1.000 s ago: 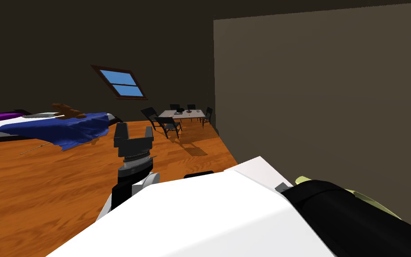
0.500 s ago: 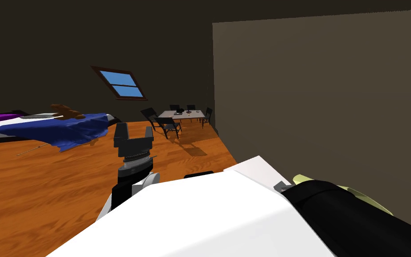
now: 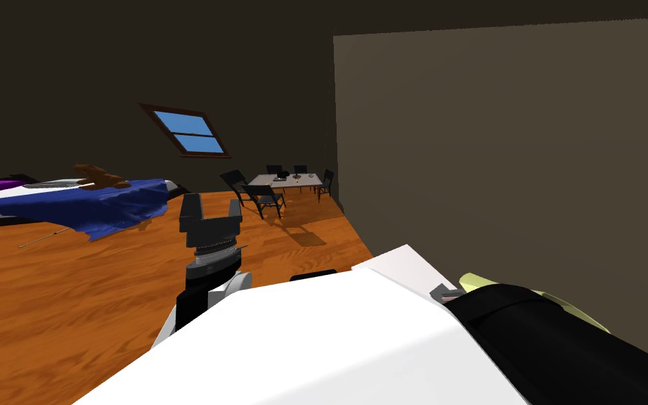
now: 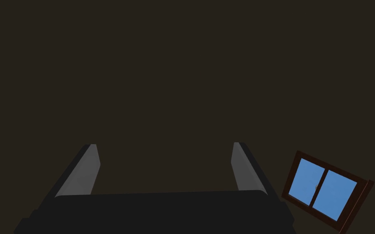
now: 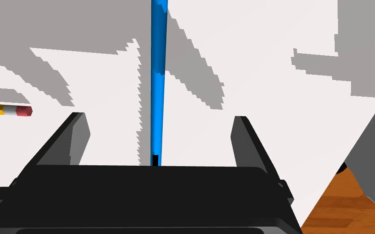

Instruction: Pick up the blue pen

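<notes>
Pen-to-gripper alignment is what the grasp turns on. The blue pen (image 5: 158, 61) lies flat on a white surface (image 5: 264, 61), right in the gap of the R gripper (image 5: 160, 118). Its long axis runs straight out from the gripper body, i.e. perp. to the line the fingers (image 5: 77, 138) close along. That suits a pinch across the barrel, so no wrist roll looks needed. The pen sits about mid-gap, a touch nearer one finger. Its dark near end is at the edge of the gripper body, and the far end runs out of frame.

R gripper: jaws spread wide, nothing held, neither finger touching the pen. Height over the surface is hard to read. Finger shadows fall offset on the white, so I judge it's hovering above the pen, not down at barrel level yet. Likely next: drop, then close.

Risk: the barrel is thin and round, so it could roll or squirt out if one finger lands first.

Also near the R gripper: a yellow pencil (image 5: 3, 109) w/ a red eraser end lies on the same surface, outside one finger and well apart from the pen. Wood floor (image 5: 333, 211) shows past the surface's edge, outside the other finger.

L gripper (image 3: 210, 211): raised over the wood floor, far from the R gripper's work, jaws apart and empty. R arm is plainly the nearer one.
</notes>
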### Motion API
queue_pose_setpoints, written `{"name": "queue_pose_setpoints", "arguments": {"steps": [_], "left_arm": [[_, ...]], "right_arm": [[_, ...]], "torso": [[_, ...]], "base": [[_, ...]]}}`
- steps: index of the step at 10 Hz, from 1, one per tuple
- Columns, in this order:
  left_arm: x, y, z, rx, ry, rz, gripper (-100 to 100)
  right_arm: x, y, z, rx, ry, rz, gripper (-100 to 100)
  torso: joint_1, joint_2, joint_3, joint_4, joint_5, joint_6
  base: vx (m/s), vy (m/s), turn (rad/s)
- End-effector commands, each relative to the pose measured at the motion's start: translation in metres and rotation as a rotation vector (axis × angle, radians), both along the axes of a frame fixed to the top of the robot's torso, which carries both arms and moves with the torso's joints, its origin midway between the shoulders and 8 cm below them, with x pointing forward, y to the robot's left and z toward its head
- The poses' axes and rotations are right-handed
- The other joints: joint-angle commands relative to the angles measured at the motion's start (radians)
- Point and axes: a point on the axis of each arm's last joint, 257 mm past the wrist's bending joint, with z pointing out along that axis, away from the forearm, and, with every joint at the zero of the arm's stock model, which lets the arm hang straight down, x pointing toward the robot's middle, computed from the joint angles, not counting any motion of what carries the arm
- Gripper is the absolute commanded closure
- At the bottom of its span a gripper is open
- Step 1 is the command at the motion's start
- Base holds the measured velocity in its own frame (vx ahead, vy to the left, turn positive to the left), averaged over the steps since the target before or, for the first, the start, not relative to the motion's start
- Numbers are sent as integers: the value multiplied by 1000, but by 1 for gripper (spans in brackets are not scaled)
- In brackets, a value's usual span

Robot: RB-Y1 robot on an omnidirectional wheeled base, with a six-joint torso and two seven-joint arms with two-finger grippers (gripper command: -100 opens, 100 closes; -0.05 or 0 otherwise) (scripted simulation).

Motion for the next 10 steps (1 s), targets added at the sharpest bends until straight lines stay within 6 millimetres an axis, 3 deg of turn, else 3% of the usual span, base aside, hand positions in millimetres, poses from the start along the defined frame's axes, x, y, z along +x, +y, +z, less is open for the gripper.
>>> {"name": "queue_pose_setpoints", "arguments": {"steps": [1,7,8,9,10], "left_arm": [[0,0,0,0,0,0,0],[0,0,0,0,0,0,0],[0,0,0,0,0,0,0],[0,0,0,0,0,0,0],[0,0,0,0,0,0,0]], "right_arm": [[2,0,1,-2,-2,-34,-100],[2,0,1,-5,-2,-80,-100],[24,0,-3,-11,-24,-74,-100],[17,5,-5,-2,-6,-60,-100],[44,2,-7,-14,-40,-64,-100]], "torso": [[0,0,0,0,0,0],[1,0,0,0,0,0],[0,0,0,0,0,0],[0,0,0,0,0,0],[-1,0,0,0,0,0]], "base": [[-2,-5,-14],[0,0,-1],[-6,-21,-118],[-12,-19,-52],[-15,-27,-104]]}}
